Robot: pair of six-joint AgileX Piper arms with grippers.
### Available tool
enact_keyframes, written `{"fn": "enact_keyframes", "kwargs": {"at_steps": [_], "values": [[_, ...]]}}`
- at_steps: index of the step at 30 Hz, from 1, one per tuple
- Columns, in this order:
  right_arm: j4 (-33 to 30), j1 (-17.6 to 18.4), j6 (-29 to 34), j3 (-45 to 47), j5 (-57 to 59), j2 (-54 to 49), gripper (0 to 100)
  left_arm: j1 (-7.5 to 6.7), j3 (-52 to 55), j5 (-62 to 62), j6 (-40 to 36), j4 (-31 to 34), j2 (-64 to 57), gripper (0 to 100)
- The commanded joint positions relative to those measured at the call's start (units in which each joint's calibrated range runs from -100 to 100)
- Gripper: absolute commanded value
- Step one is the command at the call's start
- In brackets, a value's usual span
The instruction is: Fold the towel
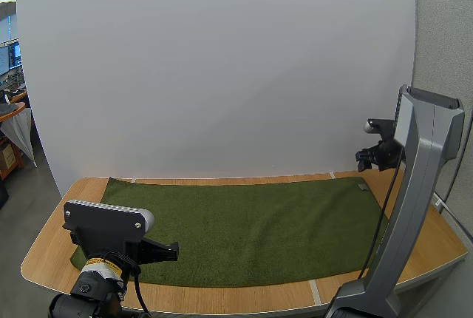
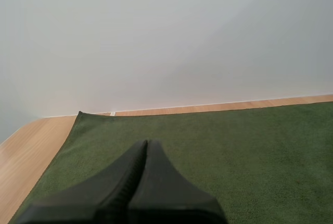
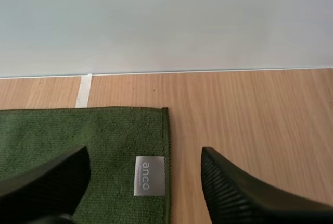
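Lining up the first grab is the step in hand, as I judge it. The dark green terry towel (image 1: 259, 229) lies spread flat on the light wooden table (image 1: 414, 255), not yet folded. My right gripper (image 3: 144, 153) stands spread wide over the towel's far right corner, with 1 finger above the cloth, the other above bare wood, and the small grey sewn label (image 3: 150, 175) between them. My left gripper (image 2: 146, 143) is clenched on nothing, its 2 fingers lying together as 1 wedge. It sits over the towel's left part and points toward the far left corner.

To do this well, I would bring the right fingers down astride the hem and pinch close to the corner, not the label alone. The left must spread its fingers and reach its own corner first — lifting both corners together should keep the far edge straight and the fold even.
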Motion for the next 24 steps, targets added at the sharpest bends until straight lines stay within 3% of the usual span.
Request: {"fn": "enact_keyframes", "kwargs": {"at_steps": [1, 12, 24], "values": [[0.75, -0.16, -0.58, -3.58, 3.09, 1.19, 100, 0.14, 0.14, -0.71, -0.03, -0.54, 0.00, 0], [0.75, -0.16, -0.09, -15.89, 14.24, 9.86, 100, 0.14, 0.14, -0.71, -0.03, -0.54, 0.00, 0], [0.87, -0.16, -0.29, -18.95, 16.83, 15.23, 100, 0.14, 0.14, -0.71, -0.03, -0.54, 0.00, 0]]}}
